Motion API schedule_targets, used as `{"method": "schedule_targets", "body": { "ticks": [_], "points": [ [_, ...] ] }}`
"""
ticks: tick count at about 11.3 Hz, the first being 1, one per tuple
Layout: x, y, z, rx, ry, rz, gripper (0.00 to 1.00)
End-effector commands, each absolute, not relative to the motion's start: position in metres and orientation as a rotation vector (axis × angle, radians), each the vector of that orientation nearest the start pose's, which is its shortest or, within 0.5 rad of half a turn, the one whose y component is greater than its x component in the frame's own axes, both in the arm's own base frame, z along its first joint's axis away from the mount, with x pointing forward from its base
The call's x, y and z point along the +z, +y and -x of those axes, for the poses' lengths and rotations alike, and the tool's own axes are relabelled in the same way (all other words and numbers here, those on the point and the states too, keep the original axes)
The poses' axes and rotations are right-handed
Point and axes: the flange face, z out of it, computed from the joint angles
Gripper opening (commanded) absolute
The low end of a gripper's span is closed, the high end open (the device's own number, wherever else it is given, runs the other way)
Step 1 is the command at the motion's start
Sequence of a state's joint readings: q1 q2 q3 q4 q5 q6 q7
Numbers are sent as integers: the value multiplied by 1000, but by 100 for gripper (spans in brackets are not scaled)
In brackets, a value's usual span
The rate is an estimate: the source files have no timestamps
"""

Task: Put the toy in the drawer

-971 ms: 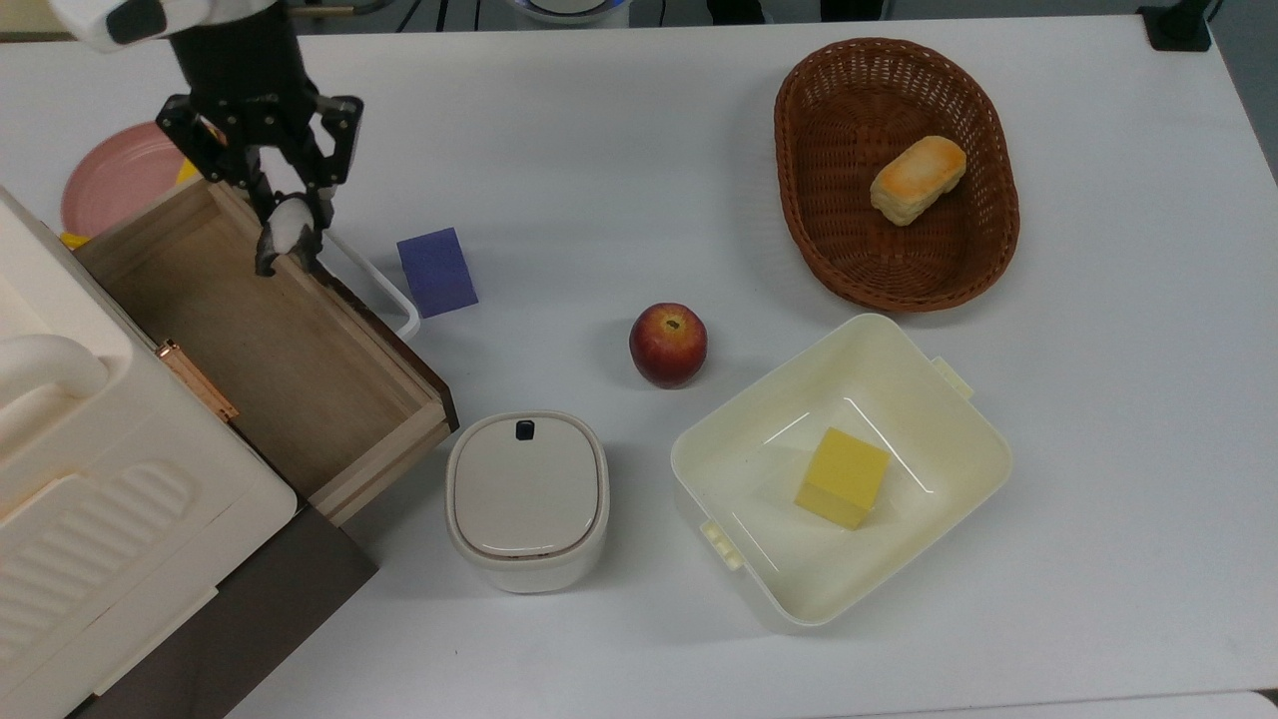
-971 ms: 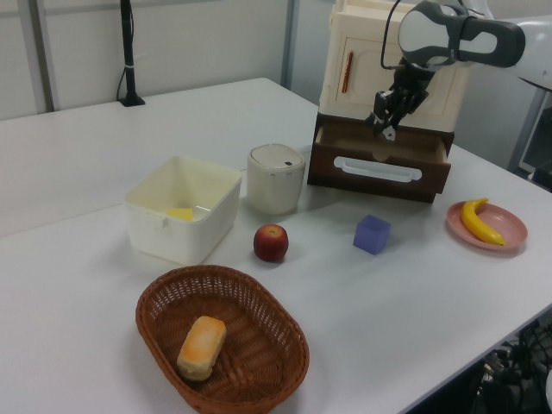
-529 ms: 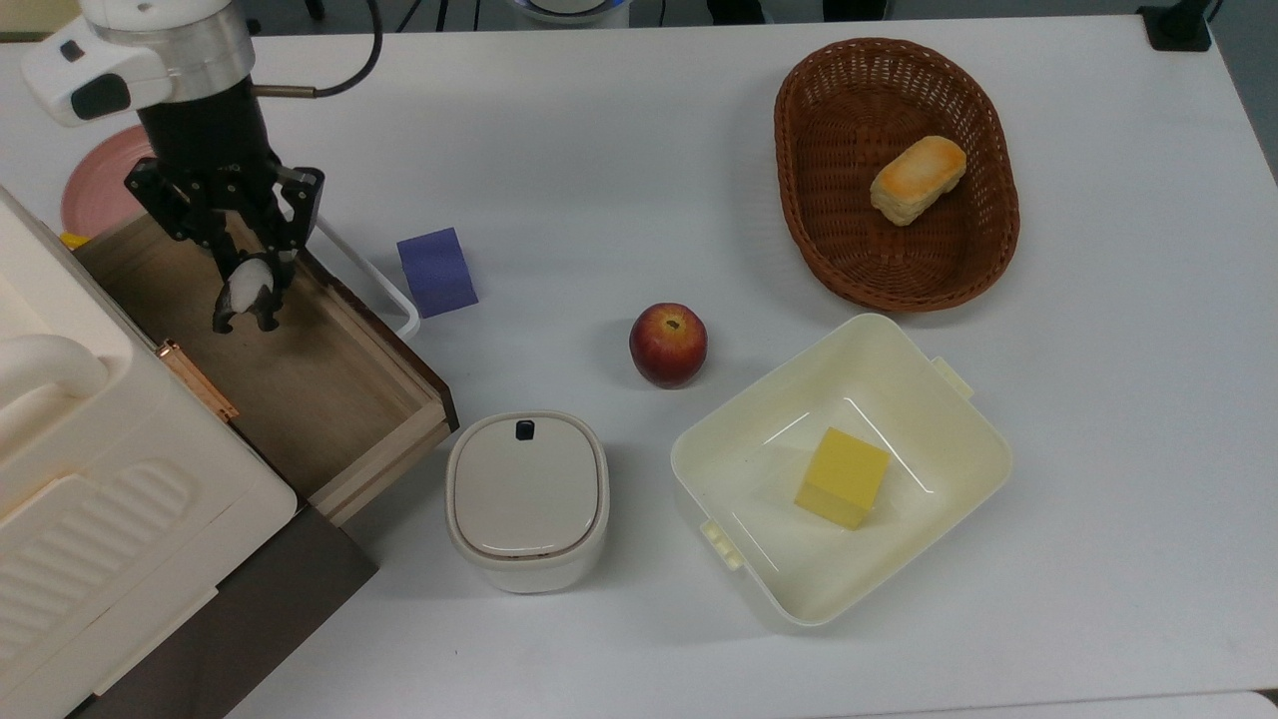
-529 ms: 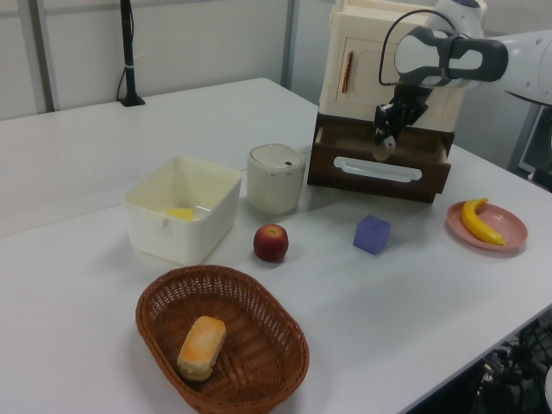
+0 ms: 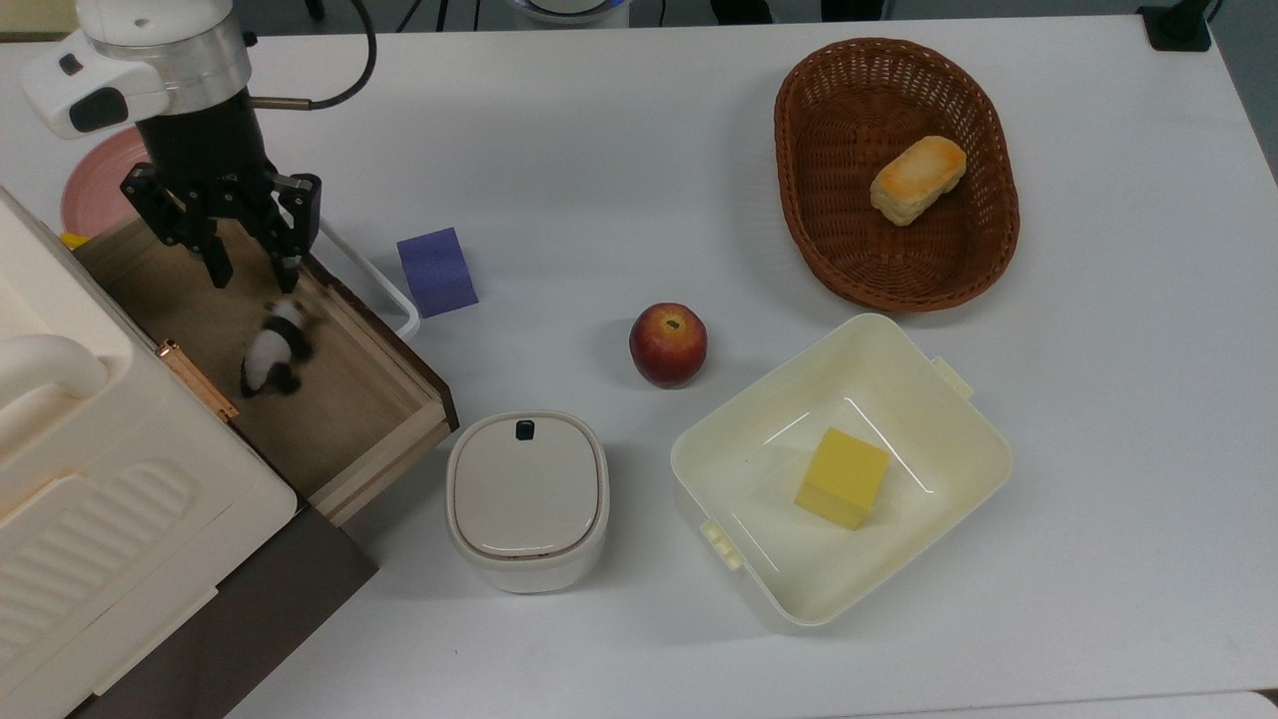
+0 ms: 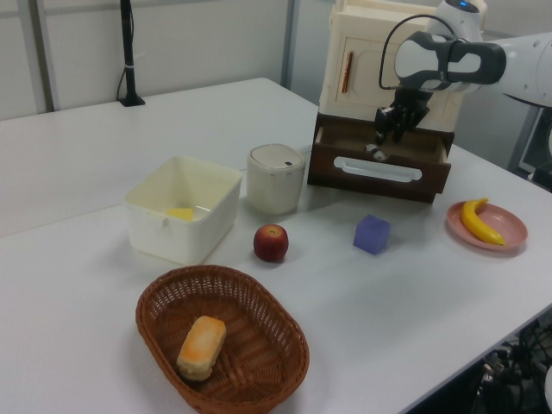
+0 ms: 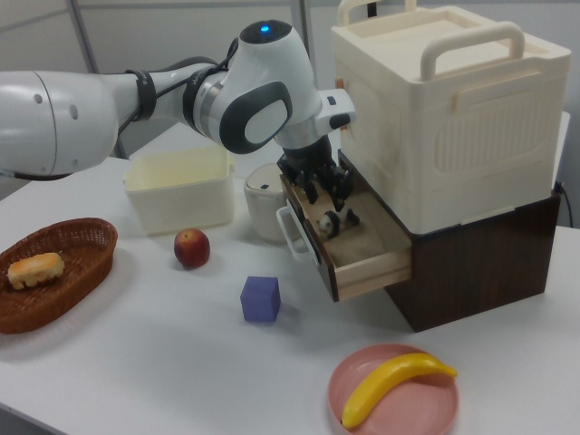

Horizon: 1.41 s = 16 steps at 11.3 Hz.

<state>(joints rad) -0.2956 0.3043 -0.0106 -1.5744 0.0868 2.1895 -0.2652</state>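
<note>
Toy (image 5: 272,348) first: you have it lying inside the drawer (image 5: 354,419), on the wood floor near the middle, clear of the gripper (image 5: 252,270). Your arm reaches down over the drawer's end nearest the pink plate (image 5: 100,180), wrist vertical, fingers pointing into the drawer. Half a second ago the panda was pinched between those fingers; since then it has dropped and the jaws have spread. They now stand wide apart, holding and touching nothing.
</note>
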Motion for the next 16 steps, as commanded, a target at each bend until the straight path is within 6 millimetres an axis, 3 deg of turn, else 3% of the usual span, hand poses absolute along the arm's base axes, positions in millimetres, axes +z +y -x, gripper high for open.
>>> {"method": "schedule_targets", "body": {
  "ticks": [1,3,4,5,6,9,12,13,14,16],
  "points": [
    [496,-199,-649,-499,125,3111,64],
    [500,-195,-649,-504,131,3106,69],
    [514,-187,-646,-517,129,3095,75],
    [532,-176,-637,-506,146,3080,100],
    [553,-158,-628,-487,125,3071,100],
    [595,-77,-602,-326,18,3047,100],
    [601,13,-593,-211,160,3023,100],
    [597,32,-588,-141,207,3026,100],
    [595,43,-582,-86,220,3041,100],
    [604,33,-571,-105,183,3082,100]
  ]
}}
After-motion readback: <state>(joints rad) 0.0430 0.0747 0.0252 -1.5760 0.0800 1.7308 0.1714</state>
